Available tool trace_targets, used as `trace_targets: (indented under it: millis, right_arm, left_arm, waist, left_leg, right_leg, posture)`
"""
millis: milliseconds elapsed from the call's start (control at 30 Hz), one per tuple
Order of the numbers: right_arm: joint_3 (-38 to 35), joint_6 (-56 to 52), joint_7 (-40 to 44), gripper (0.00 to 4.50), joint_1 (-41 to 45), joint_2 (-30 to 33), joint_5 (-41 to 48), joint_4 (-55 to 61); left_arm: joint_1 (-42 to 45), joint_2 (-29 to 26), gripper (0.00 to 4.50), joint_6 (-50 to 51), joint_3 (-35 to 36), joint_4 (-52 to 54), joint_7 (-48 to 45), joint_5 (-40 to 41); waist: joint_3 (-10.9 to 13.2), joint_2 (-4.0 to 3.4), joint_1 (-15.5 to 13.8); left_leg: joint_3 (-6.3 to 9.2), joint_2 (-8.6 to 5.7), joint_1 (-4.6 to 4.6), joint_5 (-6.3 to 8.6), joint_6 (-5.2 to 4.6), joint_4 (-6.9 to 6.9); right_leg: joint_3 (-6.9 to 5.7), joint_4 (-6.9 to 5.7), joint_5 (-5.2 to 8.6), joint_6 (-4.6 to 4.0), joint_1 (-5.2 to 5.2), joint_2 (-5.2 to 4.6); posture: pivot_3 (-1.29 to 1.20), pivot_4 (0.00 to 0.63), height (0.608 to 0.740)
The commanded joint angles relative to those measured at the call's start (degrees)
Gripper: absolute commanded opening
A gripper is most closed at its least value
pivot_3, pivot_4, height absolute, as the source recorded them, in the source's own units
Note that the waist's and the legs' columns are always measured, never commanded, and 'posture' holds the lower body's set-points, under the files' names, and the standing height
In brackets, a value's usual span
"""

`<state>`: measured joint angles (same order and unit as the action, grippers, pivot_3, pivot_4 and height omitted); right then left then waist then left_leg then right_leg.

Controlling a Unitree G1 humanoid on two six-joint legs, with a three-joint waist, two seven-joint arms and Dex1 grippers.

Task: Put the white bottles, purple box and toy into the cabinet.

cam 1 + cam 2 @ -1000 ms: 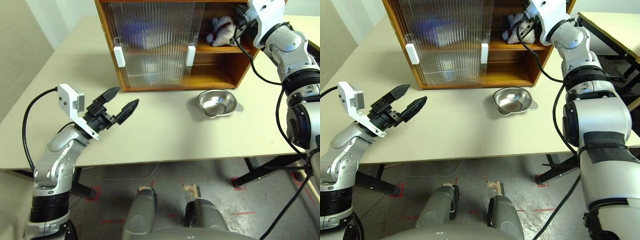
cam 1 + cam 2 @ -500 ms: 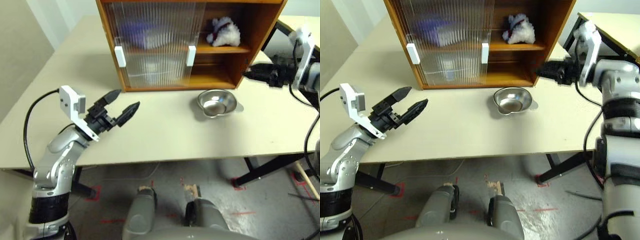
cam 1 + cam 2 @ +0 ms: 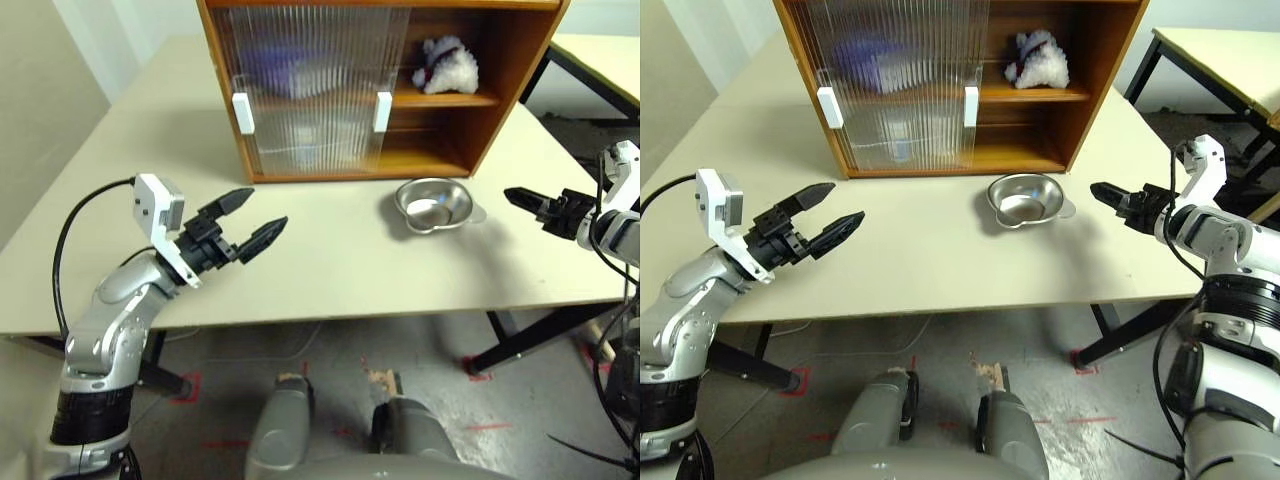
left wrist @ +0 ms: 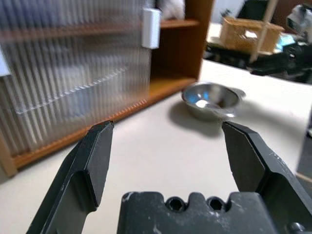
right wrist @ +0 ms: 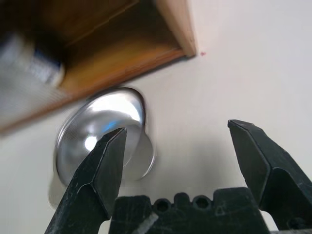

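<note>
Head views: cabinet (image 3: 505, 70) sits at the far side of the desk (image 3: 330, 270), both ribbed sliding doors pushed to its left half, right half open. Toy (image 3: 445, 63) lies on the middle shelf in the open right half. Purple box (image 3: 275, 68) is a lilac blur behind the doors on the same shelf; a pale shape shows behind the doors on the lower level, can't tell what it is. Steel bowl (image 3: 433, 204) on the desk just in front of the cabinet's open side. Left gripper (image 3: 252, 220) hovers over the desk's near left area, fingers spread, nothing between them. Right gripper (image 3: 1110, 193) is at the desk's right edge, right of the bowl and apart from it, pointing toward it, empty

Left wrist view: left fingers (image 4: 95, 156) wide apart, empty, aimed at the cabinet front; door handle (image 4: 151, 27), bowl (image 4: 213, 99) and a wicker basket (image 4: 248, 34) beyond the desk

Right wrist view: right fingers (image 5: 108, 163) spread wide, empty, bowl (image 5: 105, 134) between and beyond them, cabinet's corner (image 5: 178, 27) past it
</note>
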<state>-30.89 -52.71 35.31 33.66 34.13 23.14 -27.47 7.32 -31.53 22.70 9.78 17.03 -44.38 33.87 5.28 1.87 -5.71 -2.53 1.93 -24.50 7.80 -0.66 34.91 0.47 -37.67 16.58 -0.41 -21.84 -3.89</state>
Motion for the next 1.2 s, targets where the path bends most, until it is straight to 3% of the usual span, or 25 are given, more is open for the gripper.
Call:
trace_targets:
  millis: [33,433,567,833,933,1200]
  right_arm:
    - [-3.5,-3.75,-4.08,4.47,0.73,-2.32,4.19,-1.15]
    - [-0.51,-3.12,-8.1,4.47,1.84,-6.6,6.0,-5.46]
    - [-1.05,-2.47,-7.98,3.56,2.9,-7.51,7.69,-5.27]
    - [-2.34,-5.74,-6.91,0.45,3.07,-6.03,11.73,-4.59]
    - [-2.22,-7.66,-6.14,0.08,2.26,-4.86,13.65,-4.17]
    - [-6.56,-13.87,-7.19,0.0,2.45,-5.28,21.86,-2.99]
  left_arm:
    - [0.03,-0.48,4.5,1.11,-1.54,-0.39,-1.67,0.44]
    - [0.2,0.19,4.5,0.51,-1.18,-0.36,-1.03,-0.26]
    - [0.21,0.2,4.5,0.11,-0.84,-0.67,-0.73,-0.44]
    - [0.58,0.49,4.5,-0.27,-0.55,-1.04,-0.31,-0.26]
    - [1.12,0.49,4.5,-0.41,-0.4,-1.52,-0.37,-0.29]
    - [1.48,0.45,4.5,-1.04,-0.55,-2.27,-0.57,-0.34]
  waist:
    - [0.03,-0.05,0.14]
    - [0.13,-0.2,0.15]
    - [0.13,-0.2,0.1]
    - [0.14,-0.22,0.09]
    - [0.12,-0.2,-0.16]
    - [0.08,-0.14,-1.06]
  left_leg:
    - [0.0,0.0,0.0,0.0,0.0,0.0]
    - [-0.03,0.07,-0.11,0.0,-0.04,-0.04]
    - [-0.03,0.08,-0.12,0.0,-0.04,-0.05]
    - [-0.04,0.14,-0.16,0.01,-0.04,-0.13]
    - [-0.03,0.19,-0.17,0.01,-0.04,-0.17]
    - [-0.05,0.22,-0.39,0.03,-0.08,-0.29]
  right_leg:
    - [0.02,0.0,0.0,0.0,0.0,-0.02]
    - [0.04,0.05,0.05,-0.04,-0.1,0.04]
    - [0.04,0.06,0.06,-0.02,-0.1,0.04]
    - [0.04,0.17,0.06,-0.02,-0.17,-0.04]
    - [0.01,0.24,0.06,-0.02,-0.17,-0.04]
    - [-0.05,0.58,0.01,0.01,-0.43,-0.16]
  posture:
    - [0.22,0.057,0.74]
    - [0.23,0.056,0.74]
    - [0.24,0.054,0.74]
    - [0.23,0.048,0.74]
    - [0.23,0.047,0.74]
    - [0.22,0.045,0.74]
